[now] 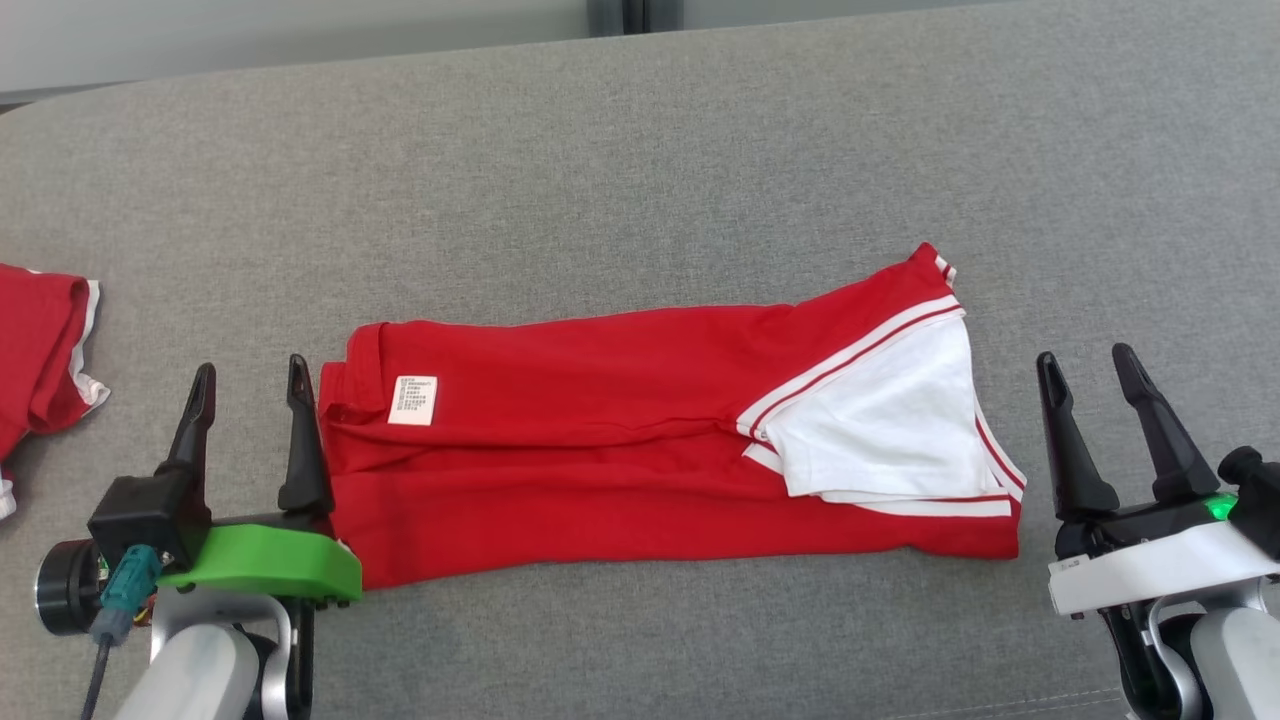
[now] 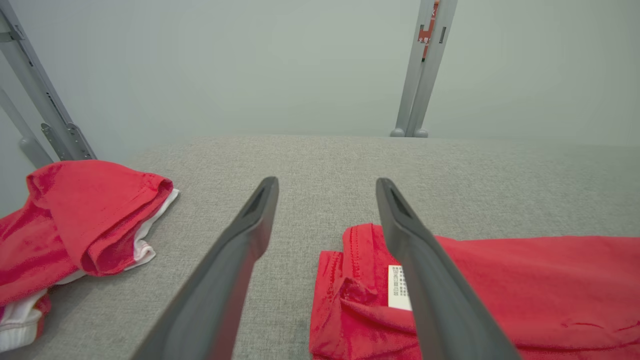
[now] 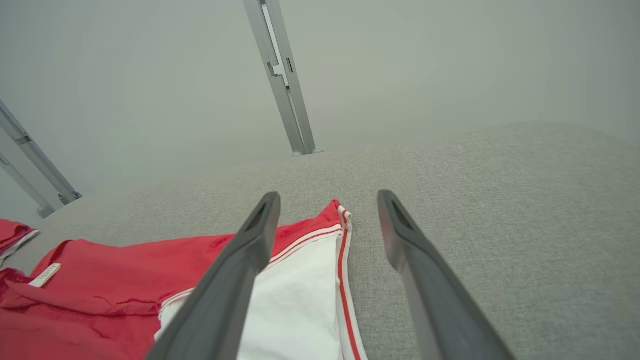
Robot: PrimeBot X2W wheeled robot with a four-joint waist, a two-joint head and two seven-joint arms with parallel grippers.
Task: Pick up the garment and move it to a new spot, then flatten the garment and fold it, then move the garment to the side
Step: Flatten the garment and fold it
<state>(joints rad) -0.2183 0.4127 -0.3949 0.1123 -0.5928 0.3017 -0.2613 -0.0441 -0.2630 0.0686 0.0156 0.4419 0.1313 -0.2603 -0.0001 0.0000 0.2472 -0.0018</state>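
Red garment (image 1: pixel 600 450) lies folded flat mid-table (image 1: pixel 640 150). Left tool (image 1: pixel 251 366) open, empty, at its left edge. Right tool (image 1: pixel 1084 354) open, empty, just right of it. Second red cloth (image 1: pixel 40 350) far left.

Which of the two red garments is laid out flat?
The long red garment in the middle, its white label showing. The other red garment lies bunched at the far left.
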